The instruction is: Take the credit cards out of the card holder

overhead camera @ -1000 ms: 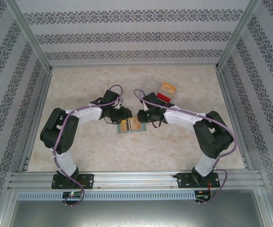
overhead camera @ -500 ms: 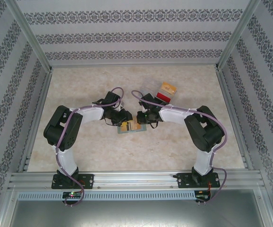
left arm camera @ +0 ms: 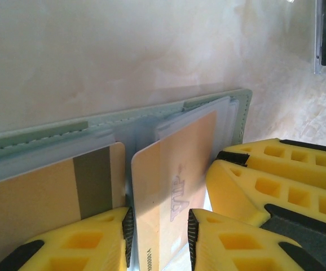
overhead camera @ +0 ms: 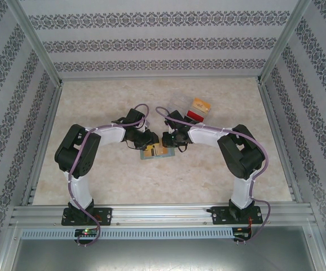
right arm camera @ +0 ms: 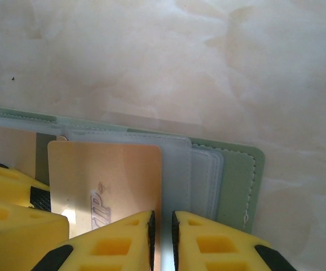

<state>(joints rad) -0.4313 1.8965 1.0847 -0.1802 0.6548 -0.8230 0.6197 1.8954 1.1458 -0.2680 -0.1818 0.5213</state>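
Mid-worktop (overhead camera: 208, 186), the wallet (overhead camera: 160, 153) lies nine-to-three, its yellow card (left arm camera: 168, 186) poking toward nine between the left pincer's (left arm camera: 160, 219) narrowed jaws, gripped or not I can't tell, while the right pincer (right arm camera: 163, 215) nips the wallet's edge.

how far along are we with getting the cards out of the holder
A red card and an orange card already lie apart from the card holder. In hand: the left gripper straddles the VIP card, seemingly part out of its pocket, with the right gripper beside it. Left: that card and the striped tan card.
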